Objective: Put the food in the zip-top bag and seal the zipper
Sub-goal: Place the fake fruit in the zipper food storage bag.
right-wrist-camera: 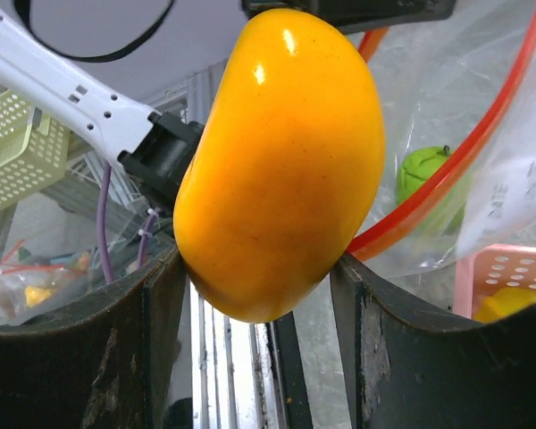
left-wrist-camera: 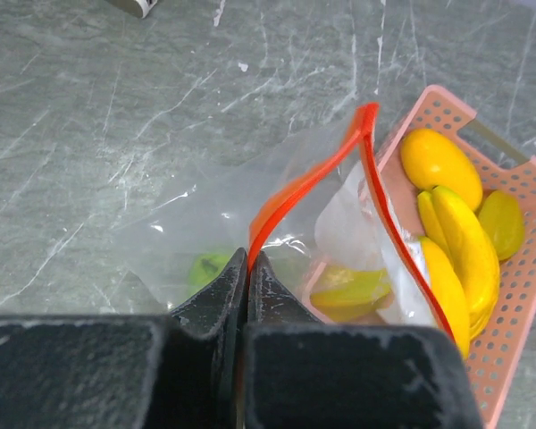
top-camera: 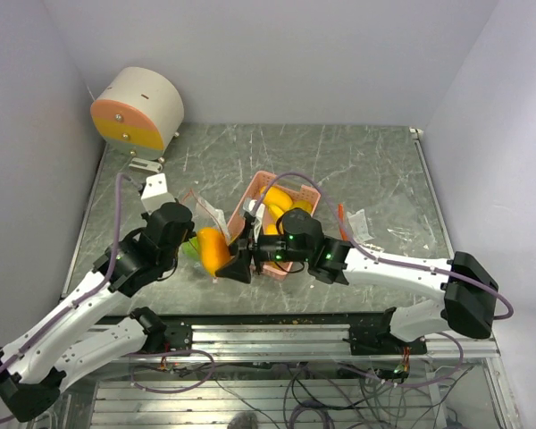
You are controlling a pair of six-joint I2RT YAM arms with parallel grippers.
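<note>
Gripping the mango [right-wrist-camera: 281,152] by one end, the right end effector [right-wrist-camera: 257,264] hovers at the mouth of the zip-top bag [left-wrist-camera: 188,206]; the left end effector [left-wrist-camera: 247,268] pinches the zipper [left-wrist-camera: 308,179], propping that opening just beyond the fruit, toward the left arm's side.

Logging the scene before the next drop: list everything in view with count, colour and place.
table: one, grey marbled
basket: one, pink, mid-table
bananas: several, yellow, in basket
zip-top bag: one, clear, left of basket, mouth open
zipper: one, red-orange, along bag mouth
green fruit: one, inside bag
mango: one, yellow-orange, gripped beside bag mouth
drum: one, cream and orange, back-left corner
left hand: black, shut on zipper edge
right hand: black, shut on mango
</note>
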